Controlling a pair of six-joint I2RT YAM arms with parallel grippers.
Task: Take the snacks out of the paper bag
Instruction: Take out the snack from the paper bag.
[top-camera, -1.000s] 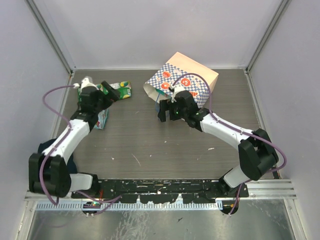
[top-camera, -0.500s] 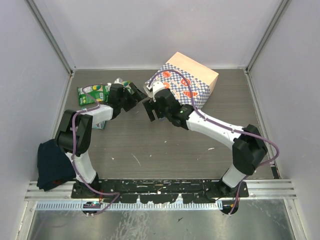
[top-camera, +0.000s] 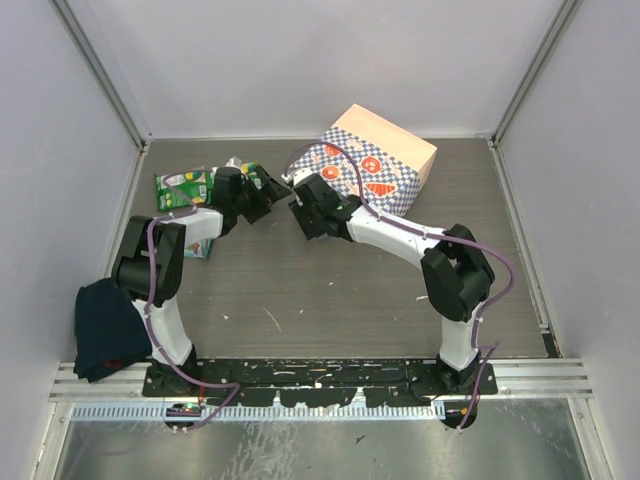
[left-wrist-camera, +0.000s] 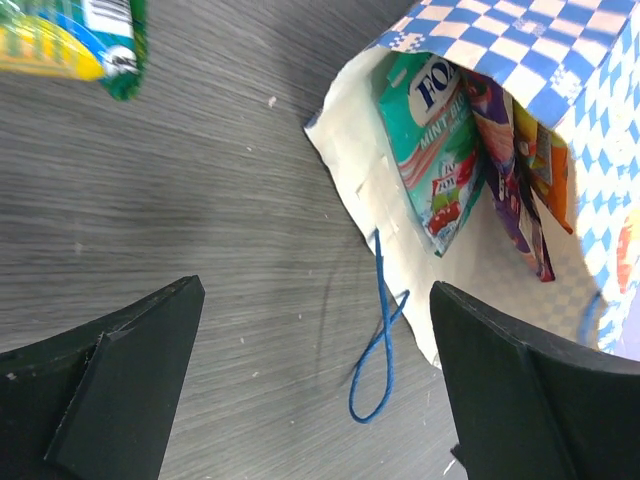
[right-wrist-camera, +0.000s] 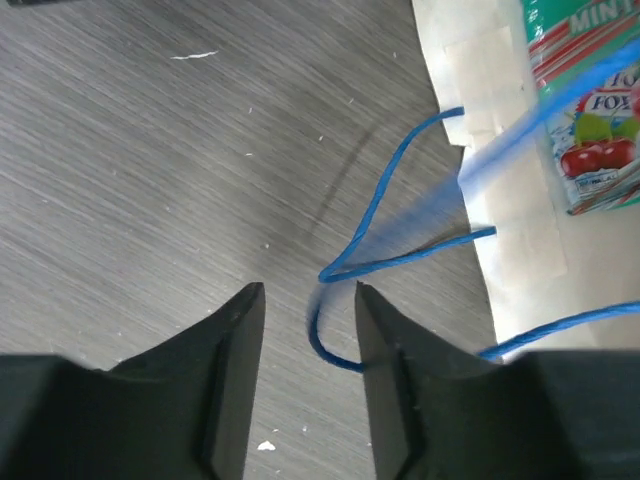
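Lying sideways, checkered paper bag (left-wrist-camera: 545, 40) holds glossy flat snacks (left-wrist-camera: 430, 130).

The glossy teal candy packet (left-wrist-camera: 432, 140) inside the blue-and-white checkered paper bag (left-wrist-camera: 560, 70), upper right of the left wrist view, bears large white letters "FO", cut off by the packet beside it, with "MINT" beneath. In the right wrist view's upper right corner, this packet (right-wrist-camera: 590, 110) shows "MINT" and a smaller "FOX". Print on the green-and-yellow glossy packet (left-wrist-camera: 70, 35), upper left of the left wrist view, is unreadable.
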